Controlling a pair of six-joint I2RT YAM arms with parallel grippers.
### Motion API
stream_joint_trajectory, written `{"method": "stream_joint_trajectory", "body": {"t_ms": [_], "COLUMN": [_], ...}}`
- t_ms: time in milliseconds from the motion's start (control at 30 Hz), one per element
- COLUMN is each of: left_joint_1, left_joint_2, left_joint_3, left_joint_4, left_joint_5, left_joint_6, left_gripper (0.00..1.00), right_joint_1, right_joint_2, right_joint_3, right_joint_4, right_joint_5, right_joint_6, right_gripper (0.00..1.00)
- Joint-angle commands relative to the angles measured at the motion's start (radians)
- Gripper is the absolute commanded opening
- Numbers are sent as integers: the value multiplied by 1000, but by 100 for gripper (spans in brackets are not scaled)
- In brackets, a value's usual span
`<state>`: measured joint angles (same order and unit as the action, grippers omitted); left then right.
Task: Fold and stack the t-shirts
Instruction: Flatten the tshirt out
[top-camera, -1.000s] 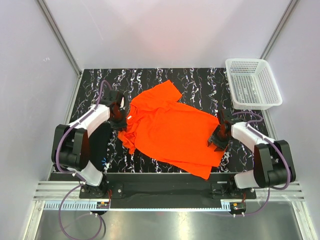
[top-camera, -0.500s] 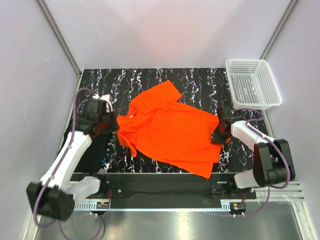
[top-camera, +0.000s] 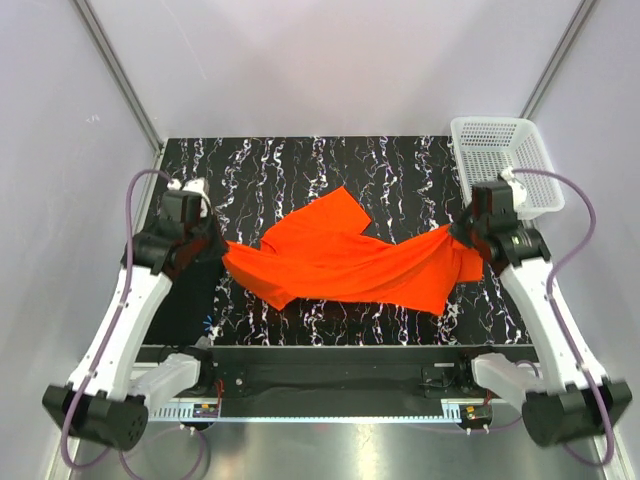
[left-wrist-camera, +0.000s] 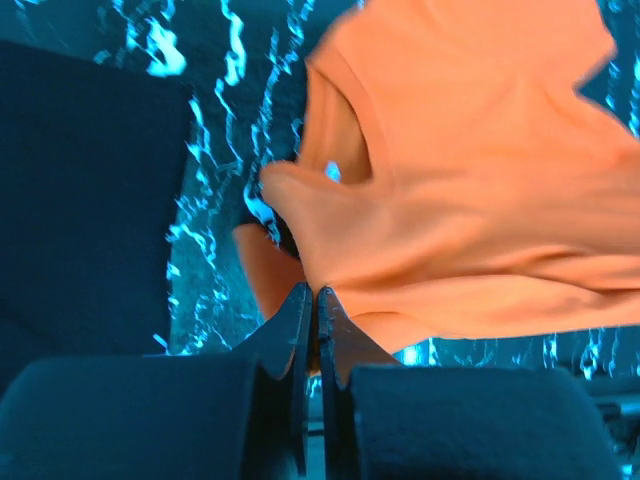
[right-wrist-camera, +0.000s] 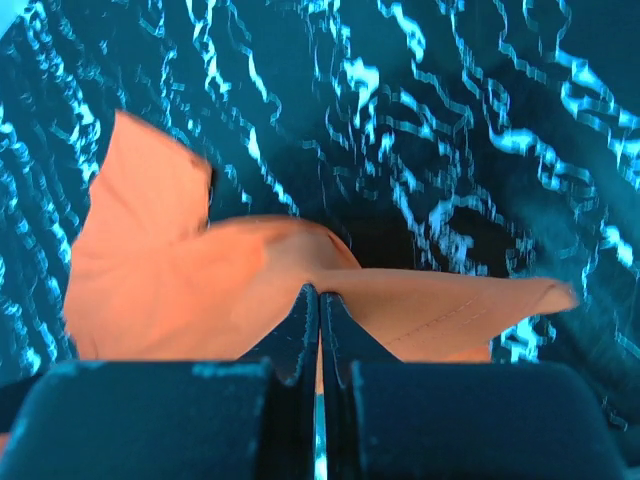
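the orange-red t-shirt (top-camera: 350, 262) hangs stretched across the middle of the black white-veined mat (top-camera: 300, 165), pulled into a wide band from left to right. one sleeve (top-camera: 335, 210) juts toward the far side, and a corner droops toward the near edge on the right. whether its middle touches the mat i cannot tell. the left jaws are closed on the shirt's left edge, with cloth bunched right at their tips in the left wrist view. the right jaws are closed on its right edge, and the cloth fans out from between them. the left arm (top-camera: 130, 320) and right arm (top-camera: 545, 300) reach in from the near corners, well apart. a folded black t-shirt (top-camera: 190, 295) lies flat on the left side of the mat, just beside the left jaws. a white mesh basket (top-camera: 540, 175) sits at the far right corner, near the right arm's wrist.
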<state>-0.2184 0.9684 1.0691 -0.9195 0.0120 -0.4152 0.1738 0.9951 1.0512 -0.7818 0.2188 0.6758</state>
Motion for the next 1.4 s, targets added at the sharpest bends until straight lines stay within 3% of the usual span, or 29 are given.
{"method": "stream_joint_trajectory", "body": {"t_ms": [0, 67, 167, 200, 333, 367, 400, 433, 533, 667, 800, 867, 1000, 1133, 1367], "left_joint_1": [2, 5, 10, 14, 17, 17, 16, 17, 16, 17, 17, 20, 33, 54, 60], "left_joint_2": [91, 202, 379, 429, 636, 654, 642, 623, 494, 325, 215, 202, 242, 355, 477], "left_joint_3": [80, 110, 208, 244, 423, 455, 450, 433, 295, 22, -129, -170, -164, -118, -81], "left_joint_4": [44, 65, 125, 136, 110, 94, 87, 87, 91, 105, 128, 143, 172, 165, 195], "left_joint_5": [-105, -130, -141, -136, -159, -173, -191, -199, -189, -89, -53, -44, 5, 2, -32], "left_joint_6": [-1, 18, 53, 64, 99, 101, 101, 99, 84, 29, -7, -11, 44, 105, 196], "left_gripper": [7, 7, 10, 32, 62, 66, 81, 84, 83, 73, 68, 66, 65, 69, 65], "right_joint_1": [-14, -19, -40, -46, -59, -65, -66, -68, -66, -66, -88, -97, -123, -168, -195], "right_joint_2": [205, 301, 578, 633, 859, 916, 934, 942, 869, 697, 551, 481, 416, 402, 358], "right_joint_3": [76, 142, 298, 343, 611, 654, 718, 733, 637, 448, 232, 172, 25, -57, -164], "right_joint_4": [68, 140, 167, 170, 98, 57, -23, -51, -70, -73, -74, -73, -57, -27, 56], "right_joint_5": [70, 62, 21, 5, 25, 28, 25, 18, 1, -103, -162, -209, -216, -369, -510], "right_joint_6": [-80, -110, -168, -203, -309, -317, -320, -320, -326, -351, -309, -331, -302, -248, -160], "right_gripper": [0, 0, 0, 0, 26, 31, 36, 36, 39, 41, 30, 31, 35, 43, 42]}}
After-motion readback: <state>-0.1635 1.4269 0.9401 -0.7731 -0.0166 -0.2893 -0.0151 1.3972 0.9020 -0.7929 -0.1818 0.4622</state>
